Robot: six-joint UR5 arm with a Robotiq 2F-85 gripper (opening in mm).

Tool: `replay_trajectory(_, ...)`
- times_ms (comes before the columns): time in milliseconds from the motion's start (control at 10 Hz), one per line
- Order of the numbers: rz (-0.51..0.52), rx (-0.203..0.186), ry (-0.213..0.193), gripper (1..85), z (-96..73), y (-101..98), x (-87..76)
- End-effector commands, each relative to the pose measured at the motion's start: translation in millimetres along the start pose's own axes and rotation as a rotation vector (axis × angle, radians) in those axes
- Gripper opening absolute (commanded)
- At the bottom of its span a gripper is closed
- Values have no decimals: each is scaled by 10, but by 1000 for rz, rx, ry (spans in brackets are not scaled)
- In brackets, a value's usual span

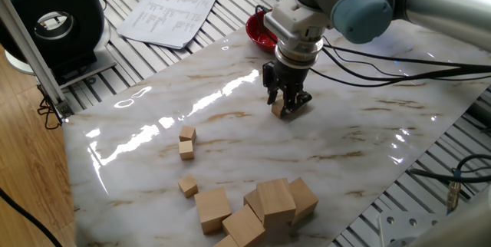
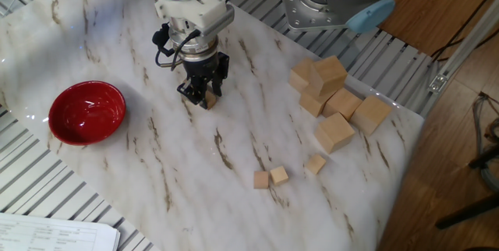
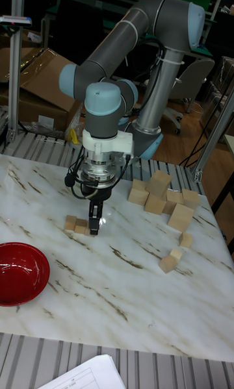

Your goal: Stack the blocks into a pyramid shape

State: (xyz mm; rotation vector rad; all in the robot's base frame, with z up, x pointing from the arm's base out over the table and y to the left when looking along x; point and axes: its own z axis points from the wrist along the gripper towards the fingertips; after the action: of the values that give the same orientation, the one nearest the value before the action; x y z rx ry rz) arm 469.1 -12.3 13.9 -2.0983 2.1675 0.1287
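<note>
Tall fixed view: fingers (image 3: 95,226) close around a small block (image 3: 81,226); printed sheet's (image 1: 169,11) text unreadable.

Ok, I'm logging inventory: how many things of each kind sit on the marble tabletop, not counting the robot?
Small wooden cubes: 6 visible, 3 of them by the arm's tool
Large wooden cubes: 6
Red bowl: 1
Total: 13

The arm reaches down over the marble table (image 1: 360,136), wrist vertical, the gripper (image 1: 285,107) pointing straight down with fingertips at the tabletop, fingers close together around a small block (image 2: 207,100)
</note>
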Motion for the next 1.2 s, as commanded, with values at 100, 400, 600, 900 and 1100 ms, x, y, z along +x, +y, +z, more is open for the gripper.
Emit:
replay_trajectory(100,8,9,-14,457,71,49,55)
replay_trajectory(400,8,-1,-18,457,63,117,85)
replay_trajectory(600,6,1,-19,457,62,121,84)
replay_trajectory(900,8,14,-18,457,59,69,77)
replay_trajectory(1100,2,25,-20,457,39,-21,35)
